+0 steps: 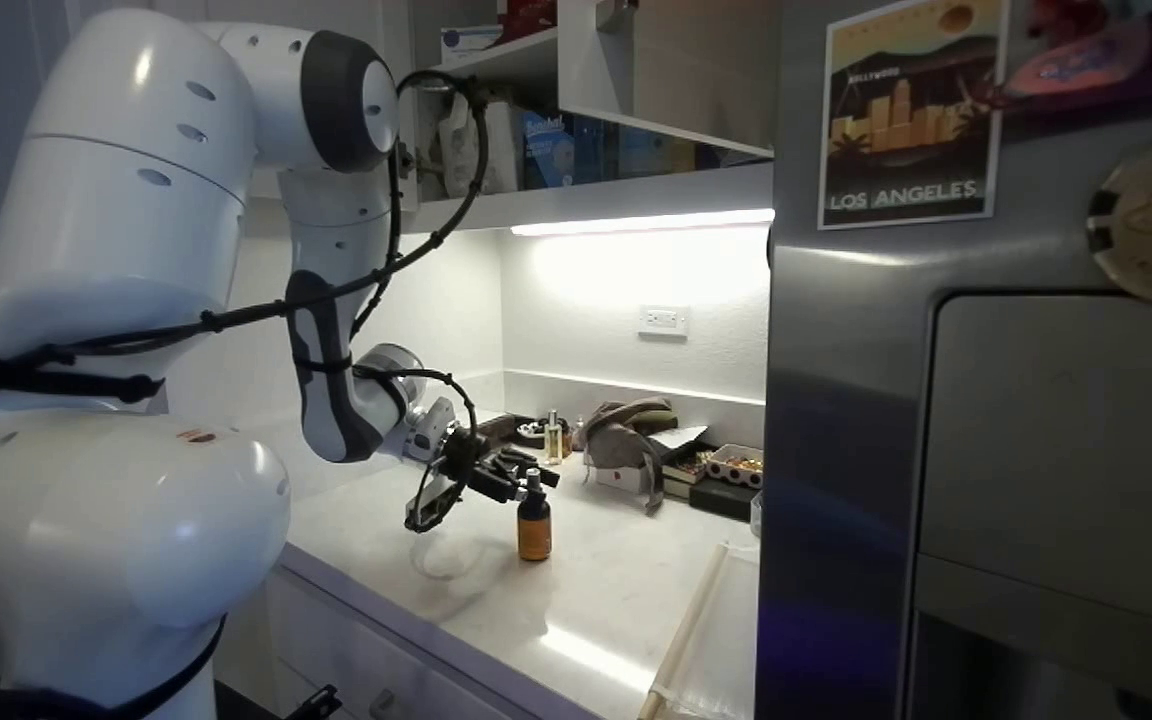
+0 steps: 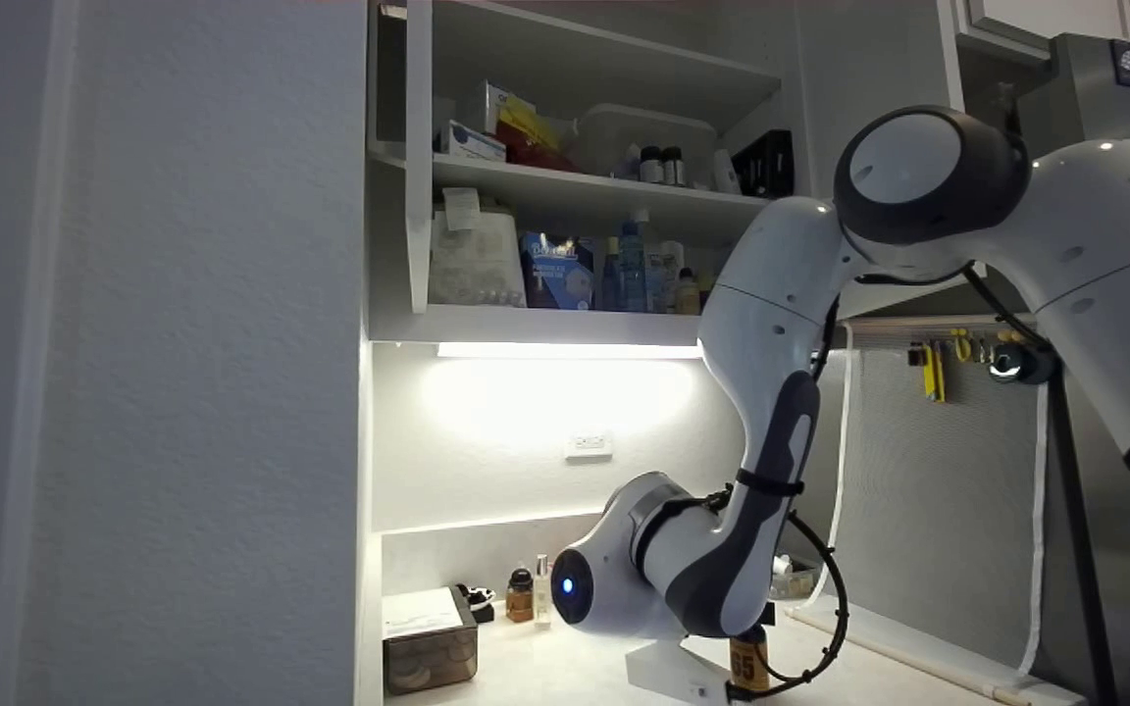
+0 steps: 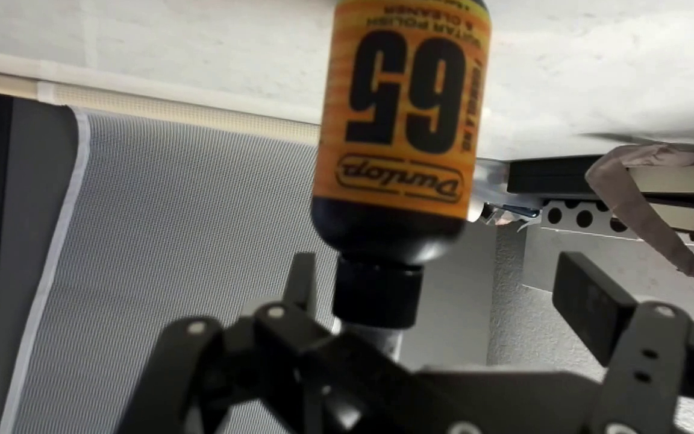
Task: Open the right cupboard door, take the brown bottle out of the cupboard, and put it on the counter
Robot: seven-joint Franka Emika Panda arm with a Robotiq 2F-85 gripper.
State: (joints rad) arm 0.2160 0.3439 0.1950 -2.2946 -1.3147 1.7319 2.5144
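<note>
"Well, how was the gripper [image 3: 448, 292]?"

"Jaws were spread wide! The wrist view put the brown bottle [image 3: 398, 175], top end between the fingers [image 3: 591, 304], nearer the nine o'clock one."

"And its spot?"

"It stood upright on the counter [image 1: 626, 570], five o'clock from the gripper in an exterior view, the cupboard [image 1: 586, 203] at twelve!"

In the wrist view the top edge cuts off the base of the brown bottle [image 3: 404, 102], and the blurred hand [image 3: 443, 289] hides part of its pale tip. In an exterior view the arm [image 2: 761, 333] covers nearly all of the hand, and the bottom edge crops the table [image 2: 555, 677]. The cupboard [image 2: 565, 324] and its right door [image 1: 701, 70] run past the top edge in both exterior views. Labels on the small dark-capped jars [image 2: 663, 167] are too small to read.
</note>
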